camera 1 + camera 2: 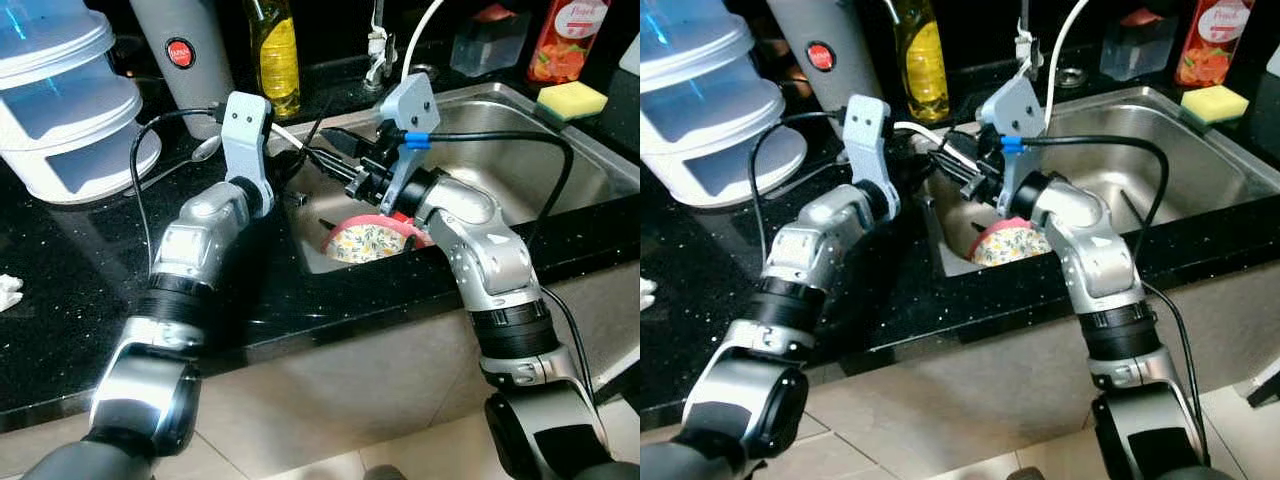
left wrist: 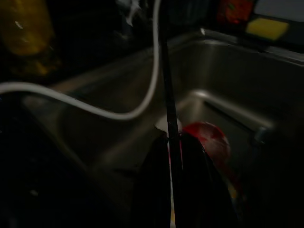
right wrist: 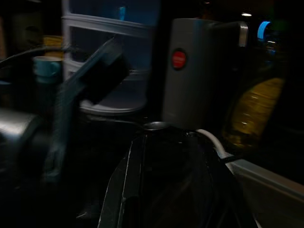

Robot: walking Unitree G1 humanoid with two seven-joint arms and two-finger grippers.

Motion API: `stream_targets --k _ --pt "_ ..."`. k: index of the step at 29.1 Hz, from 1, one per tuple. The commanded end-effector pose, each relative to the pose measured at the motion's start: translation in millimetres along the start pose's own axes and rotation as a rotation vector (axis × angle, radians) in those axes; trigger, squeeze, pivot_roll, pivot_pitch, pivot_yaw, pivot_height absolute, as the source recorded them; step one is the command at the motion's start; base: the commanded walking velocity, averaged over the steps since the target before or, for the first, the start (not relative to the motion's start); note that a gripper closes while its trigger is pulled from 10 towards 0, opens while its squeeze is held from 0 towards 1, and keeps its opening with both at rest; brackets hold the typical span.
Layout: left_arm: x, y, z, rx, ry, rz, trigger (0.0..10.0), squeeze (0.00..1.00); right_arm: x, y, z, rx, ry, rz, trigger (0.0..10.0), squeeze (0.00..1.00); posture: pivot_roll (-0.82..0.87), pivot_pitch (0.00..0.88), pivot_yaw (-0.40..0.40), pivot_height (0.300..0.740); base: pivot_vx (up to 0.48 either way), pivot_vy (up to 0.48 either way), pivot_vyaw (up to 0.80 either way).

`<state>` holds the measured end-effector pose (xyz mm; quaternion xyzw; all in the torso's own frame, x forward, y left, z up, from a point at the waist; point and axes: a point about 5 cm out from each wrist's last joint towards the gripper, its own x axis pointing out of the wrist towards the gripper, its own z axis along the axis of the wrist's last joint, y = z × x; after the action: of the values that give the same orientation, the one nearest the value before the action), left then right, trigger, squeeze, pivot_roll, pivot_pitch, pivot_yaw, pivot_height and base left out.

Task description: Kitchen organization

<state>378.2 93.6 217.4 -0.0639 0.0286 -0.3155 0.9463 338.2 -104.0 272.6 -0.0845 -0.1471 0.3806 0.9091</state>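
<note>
A black speckled countertop [image 1: 60, 330] surrounds a stainless steel sink [image 1: 560, 160], where a floral bowl with a pink rim [image 1: 368, 240] lies tilted against the near left wall. A stacked clear plastic container [image 1: 60, 110] stands at the counter's far left, well apart from the sink, with a grey canister [image 1: 185, 50] and an oil bottle [image 1: 275, 50] behind. A yellow sponge [image 1: 570, 98] sits on the sink's far right rim. Both grippers meet over the sink's left edge: the left gripper [image 2: 170, 142] looks pinched onto a thin black rod [image 2: 166, 85]; whether the right gripper [image 1: 335, 165] is closed or released cannot be told.
</note>
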Motion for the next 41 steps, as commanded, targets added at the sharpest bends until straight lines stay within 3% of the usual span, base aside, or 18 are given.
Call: stream_targets --k 1,7,8,9,12,16,23,24,28,29,30,34,36,38,39,40,41 --pt "1.7 -2.6 -7 -0.036 0.031 -0.034 10.0 0.0 -0.4 -6.2 0 -0.014 0.005 -0.037 10.0 0.0 -0.17 0.0 0.108 0.74 0.0 0.0 0.0" --pt "12.4 -7.2 -14 -0.028 0.097 -0.075 10.0 0.0 -15.8 -22.5 -6 -0.052 0.067 -0.091 10.0 0.0 -0.2 0.0 0.127 0.74 0.0 0.0 0.0" --pt "18.6 -9.7 -16 -0.006 0.13 -0.085 10.0 0.0 -28.9 -28.3 -13 -0.07 0.127 -0.101 10.0 0.0 -0.21 0.0 0.134 0.74 0.0 0.0 0.0" --pt "18.6 -9.7 -16 -0.006 0.13 -0.085 10.0 0.0 -28.9 -28.3 -13 -0.07 0.127 -0.101 10.0 0.0 -0.21 0.0 0.134 0.74 0.0 0.0 0.0" --pt "28.3 -14.6 -19 0.032 0.179 -0.1 10.0 0.0 -55.5 -48.4 -22 -0.104 0.253 -0.18 10.0 0.0 -0.25 0.0 0.151 0.74 0.0 0.0 0.0" --pt "38.2 -25.2 -19 0.081 0.212 -0.137 10.0 0.0 -72.0 -66.6 -22 -0.1 0.311 -0.252 10.0 0.0 -0.27 0.0 0.158 0.74 0.0 0.0 0.0" --pt "49.6 -37.5 -28 0.182 0.28 -0.117 10.0 0.0 -75.7 -66.3 -24 -0.059 0.306 -0.248 10.0 0.0 -0.29 0.0 0.167 0.74 0.0 0.0 0.0" --pt "49.9 -36.0 -25 0.182 0.256 -0.103 10.0 1.0 -75.6 -65.9 -24 -0.06 0.302 -0.249 10.0 0.0 -0.29 0.0 0.168 0.74 0.0 0.0 0.0" --pt "49.0 -28.9 -9 0.104 0.152 -0.085 10.0 1.0 -74.8 -65.7 -21 -0.056 0.284 -0.257 10.0 0.0 -0.29 0.0 0.167 0.74 0.0 0.0 0.0" --pt "45.8 -19.7 1 0.116 0.101 -0.049 10.0 0.0 -73.8 -65.3 -19 -0.056 0.272 -0.254 10.0 0.0 -0.28 0.0 0.162 0.74 0.0 0.0 0.0" --pt "41.7 -9.0 8 0.139 0.068 0.013 10.0 0.0 -72.1 -64.0 -17 -0.052 0.258 -0.243 10.0 0.0 -0.27 0.0 0.159 0.74 0.0 0.0 0.0" --pt "35.1 6.0 16 0.157 0.034 0.092 10.0 0.0 -68.9 -60.8 -14 -0.045 0.236 -0.218 10.0 0.0 -0.26 0.0 0.151 0.74 0.0 0.0 0.0" --pt "20.8 31.5 27 0.153 -0.005 0.196 10.0 0.0 -61.4 -53.4 -10 -0.028 0.198 -0.166 10.0 0.0 -0.24 0.0 0.141 0.74 0.0 0.0 0.0" --pt "3.8 58.2 28 0.197 0.052 0.307 10.0 0.0 -52.5 -44.9 -7 0.0 0.156 -0.108 10.0 0.0 -0.23 0.0 0.136 0.74 0.0 0.0 0.0" --pt "3.8 58.2 28 0.197 0.052 0.307 10.0 0.0 -52.5 -44.9 -7 0.0 0.156 -0.108 10.0 0.0 -0.23 0.0 0.136 0.74 0.0 0.0 0.0" --pt "-6.9 73.3 25 0.221 0.098 0.366 10.0 0.0 -46.3 -39.3 -5 0.013 0.137 -0.074 10.0 0.0 -0.21 0.0 0.129 0.74 0.0 0.0 0.0" --pt "-6.9 73.3 25 0.221 0.098 0.366 10.0 0.0 -46.3 -39.3 -5 0.013 0.137 -0.074 10.0 0.0 -0.21 0.0 0.129 0.74 0.0 0.0 0.0"
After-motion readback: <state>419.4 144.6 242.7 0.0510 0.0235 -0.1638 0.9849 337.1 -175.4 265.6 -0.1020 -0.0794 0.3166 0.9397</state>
